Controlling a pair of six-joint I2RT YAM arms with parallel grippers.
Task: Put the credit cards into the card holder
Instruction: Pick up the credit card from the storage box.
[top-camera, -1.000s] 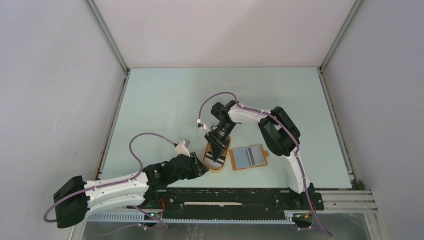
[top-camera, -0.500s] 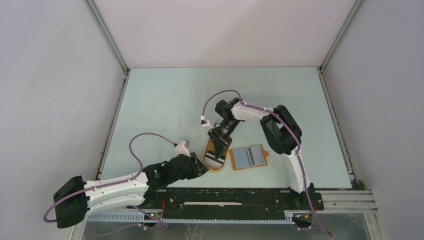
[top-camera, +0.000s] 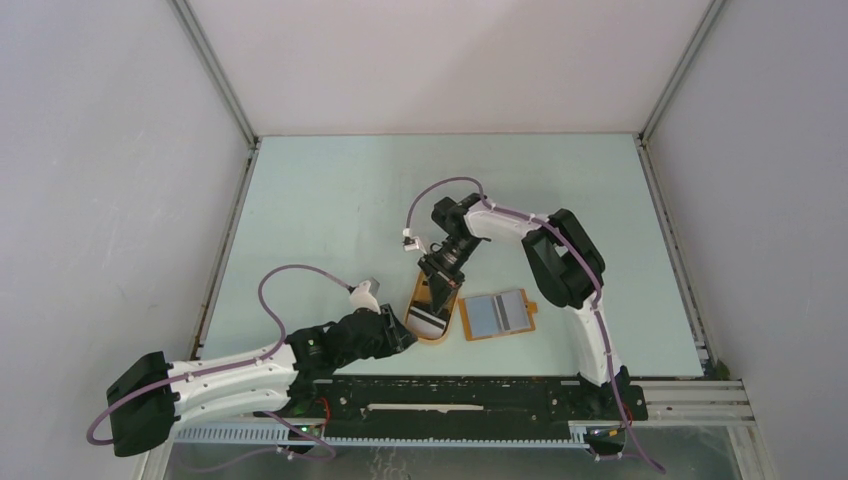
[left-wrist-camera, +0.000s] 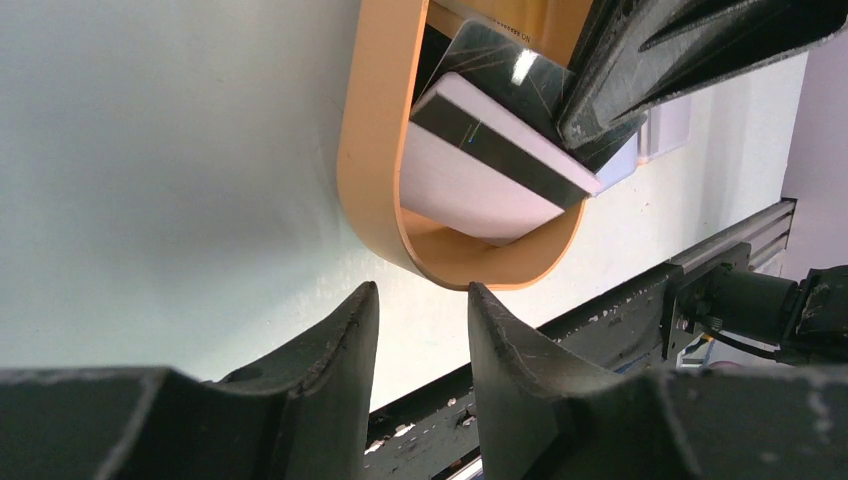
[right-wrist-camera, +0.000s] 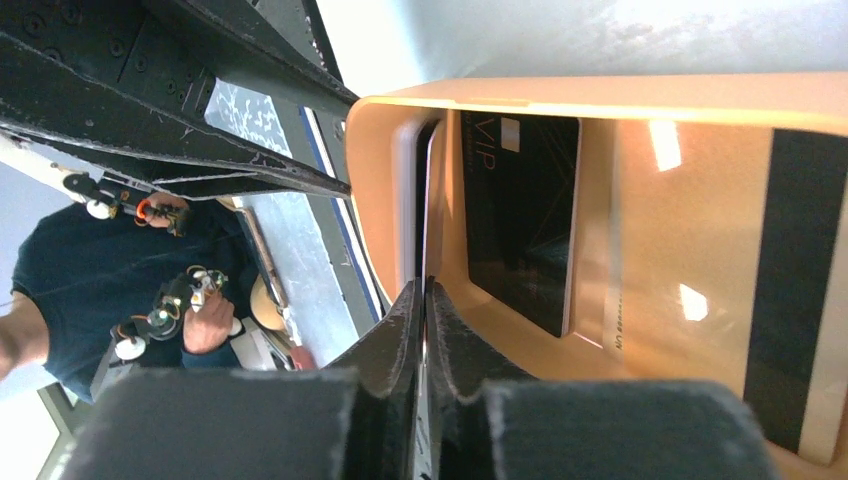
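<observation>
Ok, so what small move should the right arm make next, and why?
Probably lift straight up. The right pincer is pinched on a card standing on edge inside the orange tray, and the card holder lies flat just beside that tray.

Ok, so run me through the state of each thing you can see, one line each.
Right gripper: shut on the edge of a black card, inside the tray.
White card: leaning in the tray, not pinched.
Left gripper: open, empty, at the tray's near end.
Oval tray: holding loose cards.
Other black card: lying flat in the tray.
Card holder: lying open and flat beside the tray.
</observation>
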